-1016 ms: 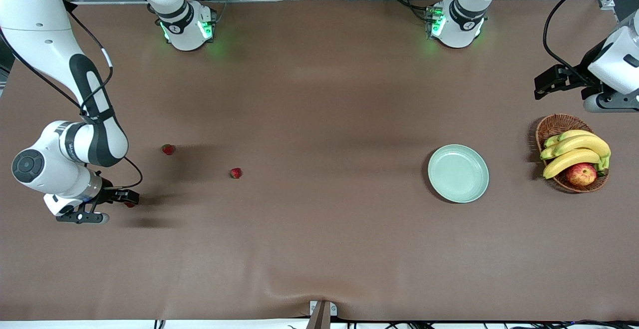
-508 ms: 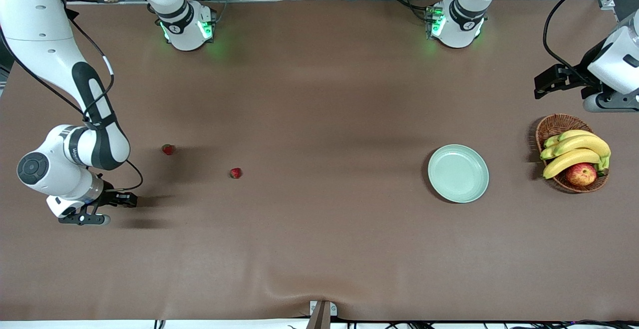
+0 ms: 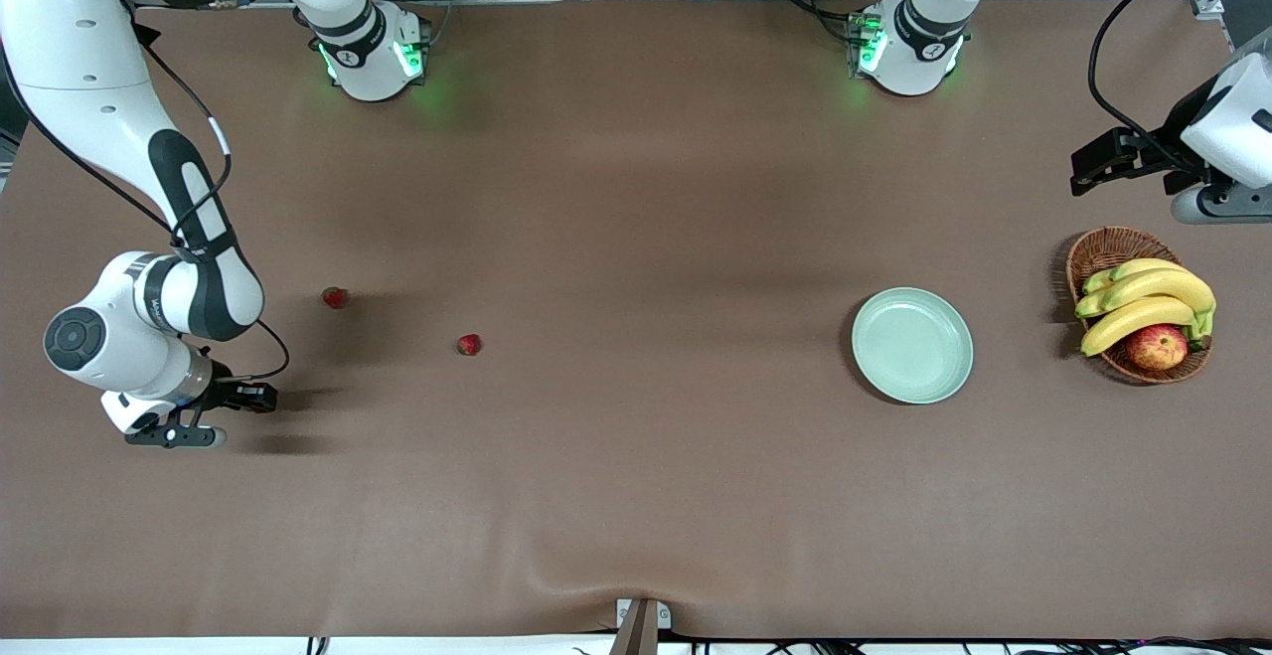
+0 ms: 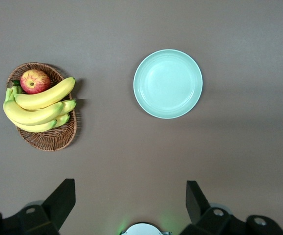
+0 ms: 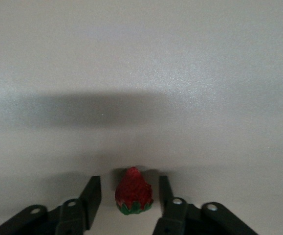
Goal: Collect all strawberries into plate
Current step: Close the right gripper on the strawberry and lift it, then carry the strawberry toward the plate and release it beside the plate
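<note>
My right gripper (image 3: pixel 256 399) is low over the table at the right arm's end. In the right wrist view it (image 5: pixel 129 183) is open, with one red strawberry (image 5: pixel 133 192) lying between its fingers and a small gap on each side. In the front view that berry is hidden by the gripper. Two more strawberries (image 3: pixel 335 297) (image 3: pixel 469 344) lie on the brown table farther from the front camera. The empty mint-green plate (image 3: pixel 912 344) sits toward the left arm's end and shows in the left wrist view (image 4: pixel 168 83). My left gripper (image 3: pixel 1083 163) (image 4: pixel 130 191) waits open and empty, high up.
A brown wicker basket (image 3: pixel 1108 247) with bananas (image 3: pixel 1143 302) and an apple (image 3: pixel 1158 347) stands beside the plate at the left arm's end; it also shows in the left wrist view (image 4: pixel 48 142). The table is covered with a brown mat (image 3: pixel 636 238).
My right gripper has shifted slightly over the nearest strawberry, which showed at its tip a second ago and is now hidden under it. My left arm has edged slightly toward its end of the table.
</note>
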You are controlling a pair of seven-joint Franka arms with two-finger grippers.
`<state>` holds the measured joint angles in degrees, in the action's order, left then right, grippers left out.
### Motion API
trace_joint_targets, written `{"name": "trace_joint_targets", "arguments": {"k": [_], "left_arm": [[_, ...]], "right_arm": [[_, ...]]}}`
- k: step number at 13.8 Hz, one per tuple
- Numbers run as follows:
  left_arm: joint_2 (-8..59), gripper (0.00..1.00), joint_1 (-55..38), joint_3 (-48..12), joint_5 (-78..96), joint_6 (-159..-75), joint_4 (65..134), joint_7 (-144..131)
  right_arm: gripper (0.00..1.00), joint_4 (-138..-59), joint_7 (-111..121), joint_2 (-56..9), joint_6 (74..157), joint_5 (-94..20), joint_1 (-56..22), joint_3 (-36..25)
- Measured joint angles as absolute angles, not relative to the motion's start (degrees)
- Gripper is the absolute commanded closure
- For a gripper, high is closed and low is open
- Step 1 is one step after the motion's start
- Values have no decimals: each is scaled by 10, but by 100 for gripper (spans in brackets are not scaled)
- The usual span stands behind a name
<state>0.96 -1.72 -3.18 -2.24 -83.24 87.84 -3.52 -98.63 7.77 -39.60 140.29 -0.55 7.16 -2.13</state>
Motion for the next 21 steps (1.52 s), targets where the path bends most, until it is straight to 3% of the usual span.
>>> {"name": "trace_joint_targets", "arguments": {"k": [1, 4, 5, 10, 16, 21], "left_arm": [[10, 0, -17, -32, -22, -832, 878, -35], [10, 0, -17, -32, -22, -832, 878, -35], [10, 0, -17, -32, -22, -832, 878, -35], [14, 0, -19, -33, -22, -835, 878, -35], [22, 0, -18, -33, -22, -837, 878, -35], [22, 0, -16, -33, -22, -837, 878, -35]], "right_arm": [[55, -986, 79, -397, 1403, -6, 72, -21], [97, -986, 91, -401, 1402, -6, 72, -21], [100, -986, 95, -402, 1402, -6, 72, -21], [100, -968, 98, -402, 1377, -6, 70, -17], [100, -826, 36, -394, 1143, -94, 40, -9], [100, -800, -146, -393, 1117, -141, -6, 35]]}}
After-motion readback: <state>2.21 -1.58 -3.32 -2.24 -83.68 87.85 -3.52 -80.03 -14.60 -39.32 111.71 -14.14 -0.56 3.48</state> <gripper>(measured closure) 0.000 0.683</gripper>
